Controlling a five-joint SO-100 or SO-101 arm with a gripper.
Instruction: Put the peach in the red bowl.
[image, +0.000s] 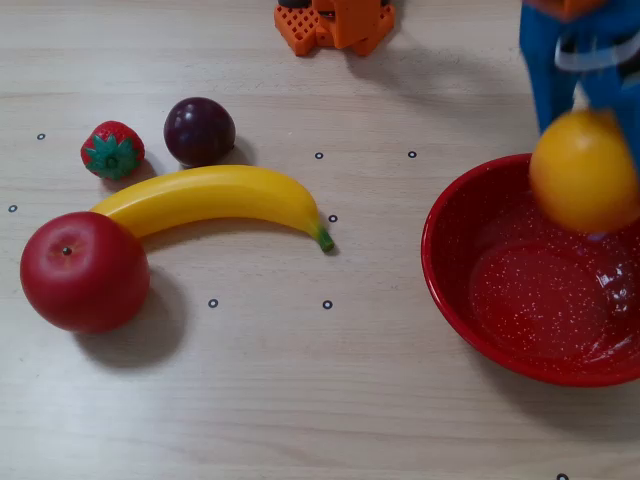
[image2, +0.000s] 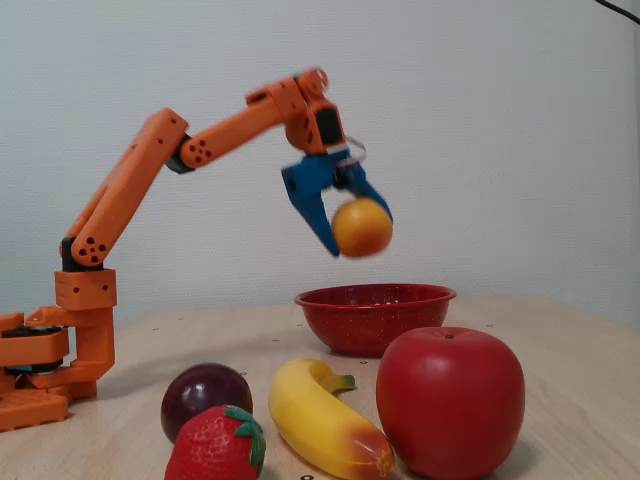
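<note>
**Peach held in the air above the red bowl**

The pale wooden table (image: 300, 400) carries a glossy red speckled bowl (image: 470, 310) at the overhead view's right. At its left lie a curved yellow banana (image: 215, 195), a large red apple (image: 83, 270), a dark purple plum (image: 199, 130) and a small strawberry (image: 112, 149). The blue two-finger gripper (image2: 350, 230) is clamped on the smooth round orange-yellow peach (image2: 362, 227), clear above the bowl.
</note>
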